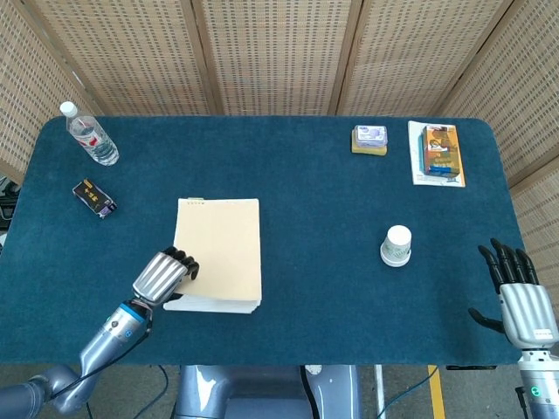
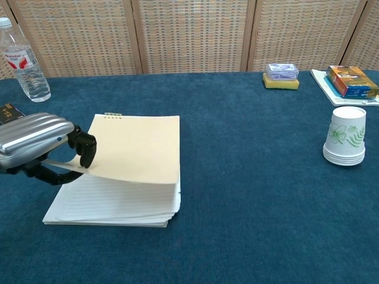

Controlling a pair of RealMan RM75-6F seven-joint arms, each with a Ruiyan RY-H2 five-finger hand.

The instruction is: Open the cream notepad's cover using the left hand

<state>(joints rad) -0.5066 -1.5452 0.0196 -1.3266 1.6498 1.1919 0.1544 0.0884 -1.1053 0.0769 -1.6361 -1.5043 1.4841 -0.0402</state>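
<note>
Notepad [image 2: 118,189]: one, near table's [image 1: 306,218] front-left edge; cover [image 2: 139,148] lifted off lined pages
Left hand [image 2: 35,142]: fingers curled — pinching cover's left edge
Right hand [image 1: 522,297]: fingers spread, holding nothing — front-right corner

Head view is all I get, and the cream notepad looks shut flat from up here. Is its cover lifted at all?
Observer: Yes. In the chest view the left hand pinches the left edge of the cream notepad's cover and holds it off the pages.
Operator: What's under it?
Observer: You can see the white lined pages below the raised edge.
Operator: Is that white cup just one cup?
Observer: No. From the side, the white paper cup is a stack of several, with a green leaf print.
</note>
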